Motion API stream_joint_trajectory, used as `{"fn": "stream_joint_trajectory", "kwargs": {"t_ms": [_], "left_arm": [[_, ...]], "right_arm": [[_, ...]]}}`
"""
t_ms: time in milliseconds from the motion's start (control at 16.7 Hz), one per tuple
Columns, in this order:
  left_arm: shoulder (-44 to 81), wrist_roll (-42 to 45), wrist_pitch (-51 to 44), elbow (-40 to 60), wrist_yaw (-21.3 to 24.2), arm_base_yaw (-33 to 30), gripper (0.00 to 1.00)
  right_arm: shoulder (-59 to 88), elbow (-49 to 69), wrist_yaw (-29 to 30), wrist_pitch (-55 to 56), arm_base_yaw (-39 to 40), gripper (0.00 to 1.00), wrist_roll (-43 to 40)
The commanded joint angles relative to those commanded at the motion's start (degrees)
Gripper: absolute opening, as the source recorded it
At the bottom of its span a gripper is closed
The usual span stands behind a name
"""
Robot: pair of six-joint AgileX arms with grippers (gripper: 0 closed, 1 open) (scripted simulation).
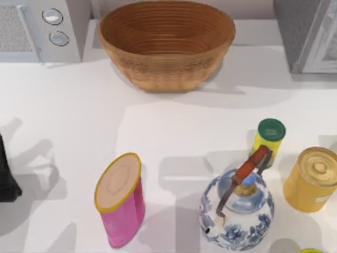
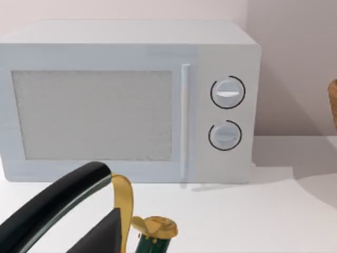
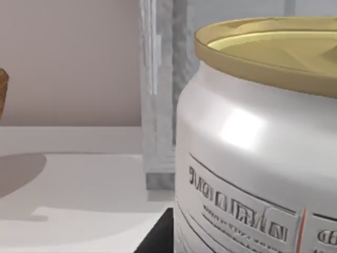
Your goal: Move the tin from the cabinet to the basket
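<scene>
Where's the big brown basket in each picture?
Top view: the basket sits at the back middle of the table, between the microwave and the cabinet.
Left wrist view: a brown sliver at the picture's edge.
Right wrist view: a sliver at the edge.
Shared landmark: the basket itself.

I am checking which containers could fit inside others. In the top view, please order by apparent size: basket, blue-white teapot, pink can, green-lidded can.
1. basket
2. blue-white teapot
3. pink can
4. green-lidded can
</scene>
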Motion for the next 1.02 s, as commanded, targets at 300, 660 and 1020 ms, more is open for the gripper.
{"fn": "stream_joint_trajectory", "kwargs": {"t_ms": [300,660,1020], "left_arm": [[0.0,0.0,0.0,0.0,0.0,0.0,1.0],[0.0,0.0,0.0,0.0,0.0,0.0,1.0],[0.0,0.0,0.0,0.0,0.0,0.0,1.0]], "right_arm": [[3.97,3.11,1.57,1.21,1.75,0.0,0.23],[27.3,22.79,10.17,7.65,10.22,0.0,0.61],[64.82,50.61,22.56,16.0,22.06,0.0,0.82]]}}
